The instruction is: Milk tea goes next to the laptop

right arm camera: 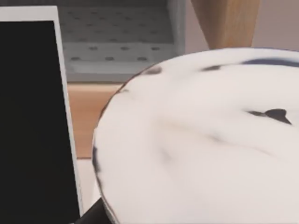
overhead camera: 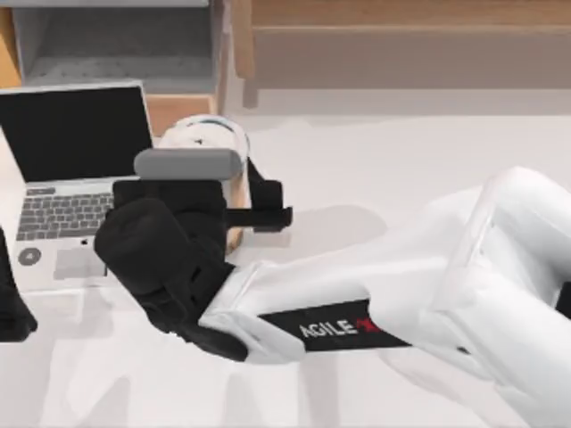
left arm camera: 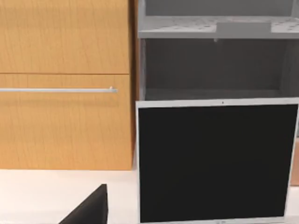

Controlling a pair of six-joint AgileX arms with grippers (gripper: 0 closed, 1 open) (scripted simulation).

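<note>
The milk tea (overhead camera: 210, 134) stands just right of the laptop (overhead camera: 71, 178), close to its open black screen. Its white sealed top (right arm camera: 201, 140) looms near in the right wrist view, beside the laptop's screen edge (right arm camera: 32, 116). My right arm reaches across from the right, and its gripper (overhead camera: 234, 209) is shut on the milk tea. One black finger (overhead camera: 268, 205) shows against the cup's beige side; the other is hidden under the wrist. My left gripper (overhead camera: 11, 308) is parked at the table's left edge, facing the laptop's screen (left arm camera: 217, 161).
Behind the laptop a grey shelf unit (overhead camera: 116, 45) stands, with wooden cabinets (overhead camera: 401, 36) alongside it. A cabinet front with a metal handle (left arm camera: 60, 88) faces the left wrist. Bare white tabletop (overhead camera: 401, 160) lies to the right of the cup.
</note>
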